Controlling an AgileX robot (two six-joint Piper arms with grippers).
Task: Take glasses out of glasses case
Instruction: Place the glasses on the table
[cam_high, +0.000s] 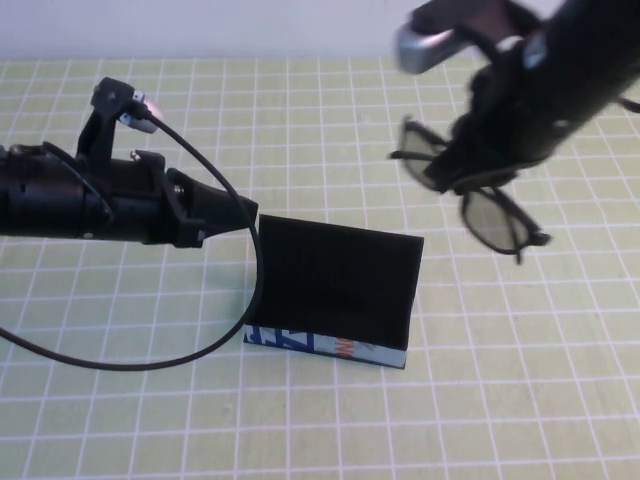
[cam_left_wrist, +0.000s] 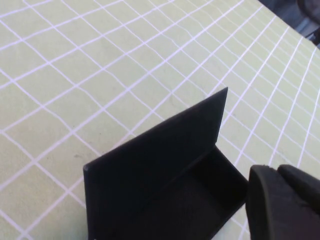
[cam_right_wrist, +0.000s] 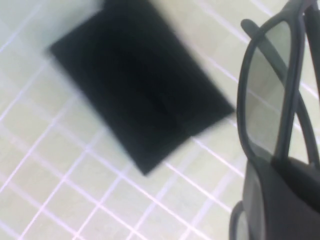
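Observation:
The glasses case stands open in the middle of the table, black lid up, light blue printed side toward me. It also shows in the left wrist view and the right wrist view, and its inside looks empty. My right gripper is shut on the black-framed glasses and holds them in the air, above and to the right of the case. The glasses fill the edge of the right wrist view. My left gripper is shut, its tip at the case's left end by the lid.
The table is covered by a light green mat with a white grid. The left arm's black cable loops over the mat left of the case.

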